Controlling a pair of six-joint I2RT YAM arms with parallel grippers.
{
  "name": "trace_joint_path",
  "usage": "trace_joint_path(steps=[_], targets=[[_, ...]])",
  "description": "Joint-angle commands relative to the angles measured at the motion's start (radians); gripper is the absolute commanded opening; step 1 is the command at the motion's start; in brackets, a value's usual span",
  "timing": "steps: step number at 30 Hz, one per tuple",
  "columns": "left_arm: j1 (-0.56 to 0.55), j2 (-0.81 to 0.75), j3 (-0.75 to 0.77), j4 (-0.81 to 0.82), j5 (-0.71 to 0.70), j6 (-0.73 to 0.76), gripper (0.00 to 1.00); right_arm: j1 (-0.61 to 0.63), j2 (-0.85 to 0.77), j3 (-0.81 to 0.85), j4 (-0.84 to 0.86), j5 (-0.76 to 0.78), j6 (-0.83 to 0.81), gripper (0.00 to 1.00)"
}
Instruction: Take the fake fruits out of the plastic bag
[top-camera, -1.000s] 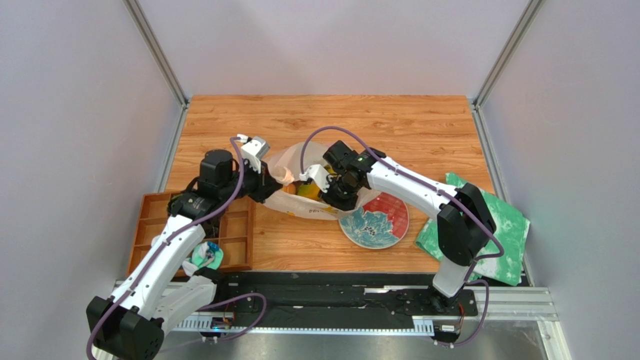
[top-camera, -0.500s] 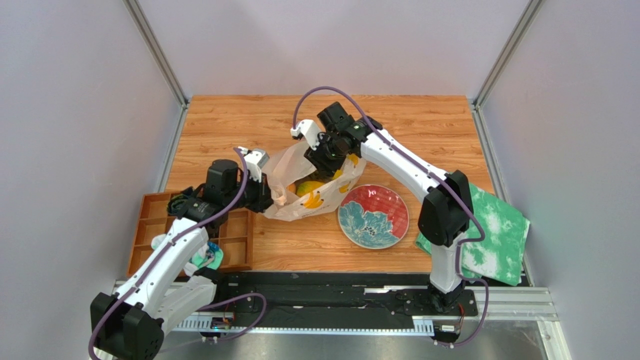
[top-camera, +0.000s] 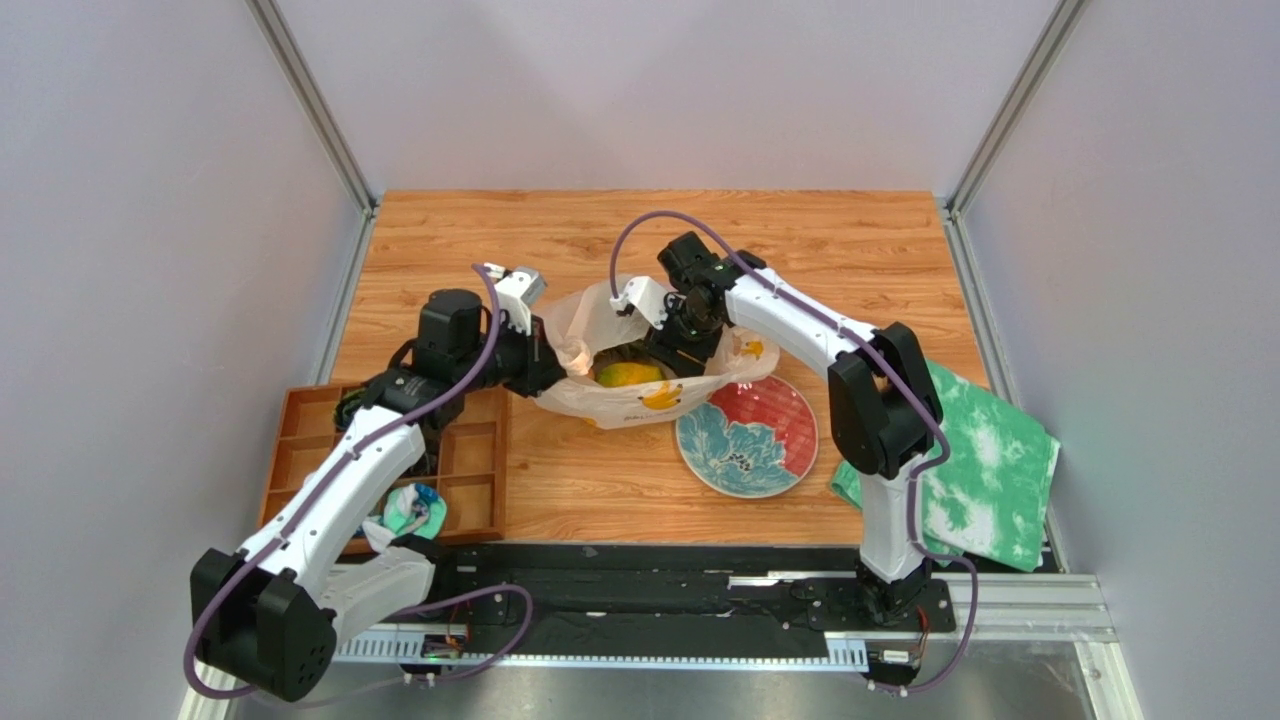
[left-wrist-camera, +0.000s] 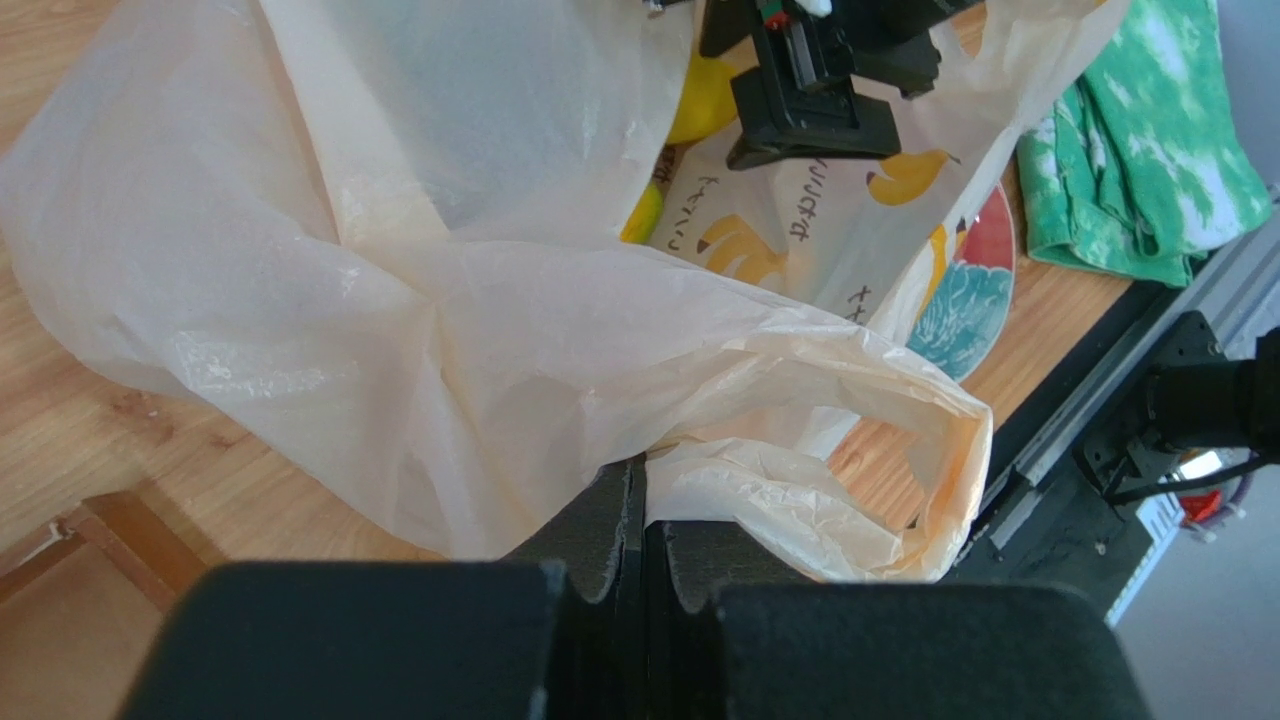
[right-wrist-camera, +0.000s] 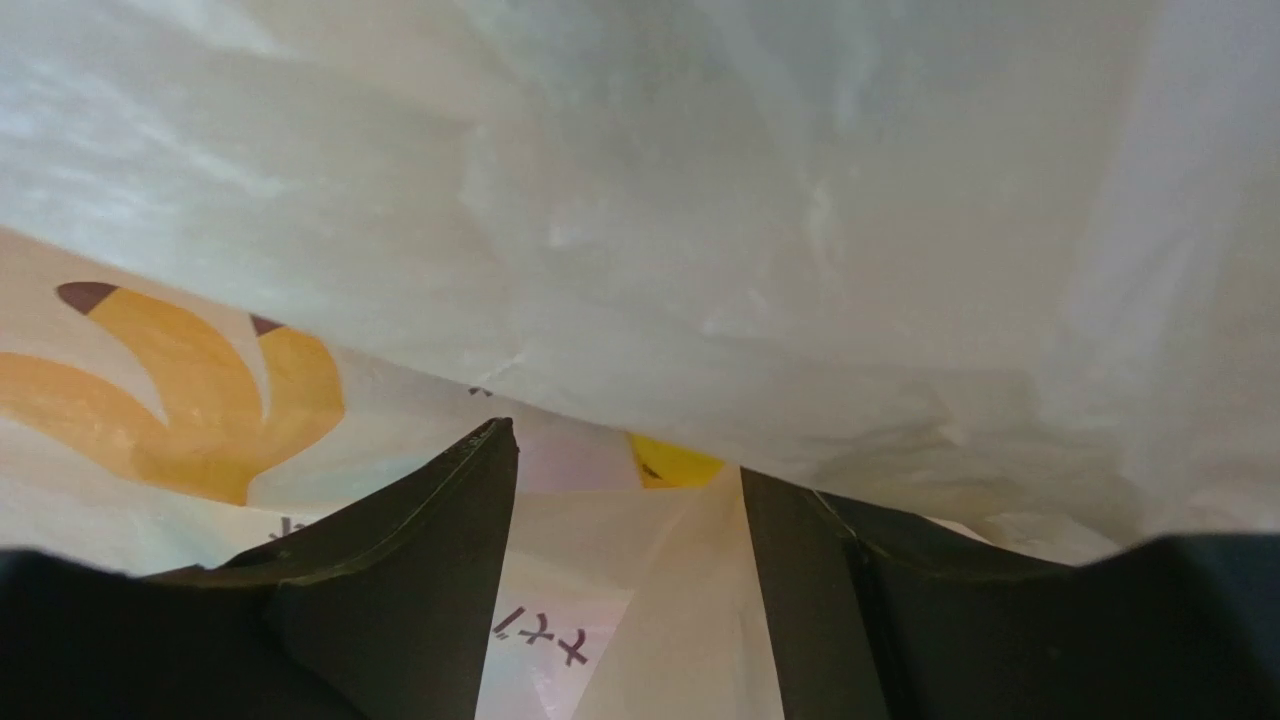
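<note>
The plastic bag (top-camera: 661, 393) lies crumpled on the table's middle, translucent white with printed bananas. Through its mouth one of the fake fruits (top-camera: 624, 374) shows yellow-orange with some green, and shows yellow (left-wrist-camera: 700, 99) in the left wrist view; the other fruits are hidden. My left gripper (top-camera: 544, 368) is shut on the bag's left edge, its jaws (left-wrist-camera: 651, 503) pinching thin film beside a loop handle (left-wrist-camera: 902, 450). My right gripper (top-camera: 684, 323) reaches down into the right part of the bag's mouth. Its fingers (right-wrist-camera: 428, 548) stand apart, with loose bag film (right-wrist-camera: 676, 225) lying across the gap, not pinched.
A red and teal flower plate (top-camera: 747, 435) sits just right of the bag. A green-and-white cloth (top-camera: 984, 465) lies at the right edge. A wooden compartment tray (top-camera: 376, 450) sits at the left, with a small teal and white item (top-camera: 409, 513) in it.
The right gripper rose from inside the bag pulling its far side up, then opened and dropped back into the bag's mouth. The bag has spread toward the plate. The left gripper kept its hold.
</note>
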Motion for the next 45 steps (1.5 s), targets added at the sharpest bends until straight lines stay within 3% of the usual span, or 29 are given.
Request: trace_joint_path(steps=[1,11,15,23,32,35,39,45], targets=[[0.003,0.022,0.048,0.028,0.064,-0.002,0.02,-0.01,-0.009,0.036,0.096,0.025,-0.057,0.63],[-0.023,0.109,0.107,-0.002,0.121,0.018,0.02,-0.073,0.052,0.095,0.135,-0.205,-0.297,0.68],[-0.031,0.137,0.14,-0.048,0.122,0.042,0.02,-0.081,0.115,0.15,0.116,-0.22,-0.357,0.69],[-0.038,0.169,0.172,-0.087,0.119,0.11,0.01,-0.119,0.251,0.362,-0.089,-0.351,-0.42,0.69],[-0.038,0.174,0.179,-0.107,0.162,0.147,0.01,-0.117,0.292,0.333,-0.174,-0.336,-0.468,0.68],[-0.038,0.169,0.176,-0.108,0.168,0.151,0.01,-0.119,0.281,0.314,-0.129,-0.329,-0.445,0.58],[-0.038,0.163,0.176,-0.088,0.159,0.148,0.01,-0.12,0.233,0.268,-0.03,-0.32,-0.381,0.31],[-0.04,0.128,0.164,-0.042,0.145,0.156,0.01,-0.13,0.031,0.147,0.061,-0.311,-0.276,0.14]])
